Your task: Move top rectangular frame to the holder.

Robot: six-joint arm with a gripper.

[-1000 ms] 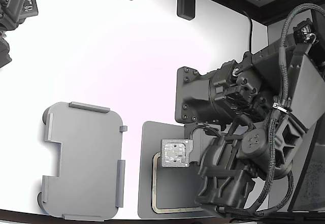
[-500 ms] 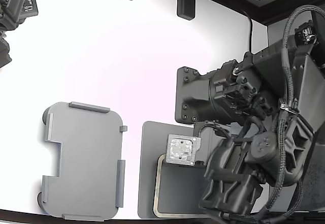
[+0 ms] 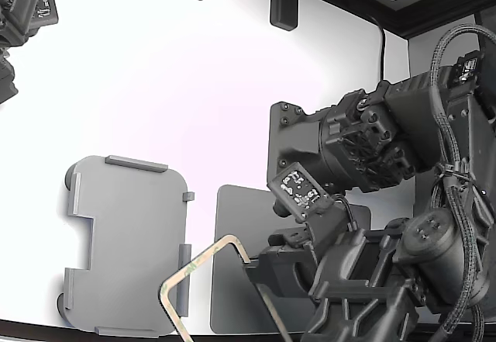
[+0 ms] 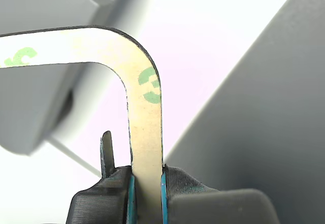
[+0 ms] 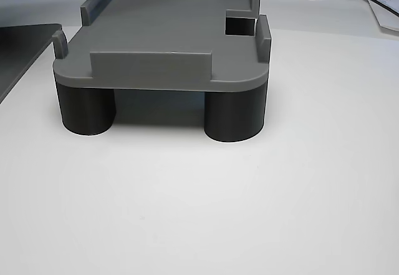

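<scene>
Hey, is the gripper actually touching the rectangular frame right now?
Touching. The wrist view shows the gripper shut on the top rectangular frame, a pad pressed against each side of the tan strip with no gap.

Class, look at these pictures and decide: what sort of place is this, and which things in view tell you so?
Probably a robot test bench or assembly workstation. A gripper clamps a thin frame lifted off a dark grey mat, a purpose-made grey holder stands on dark cylindrical feet, and everything sits on a plain white table.
</scene>
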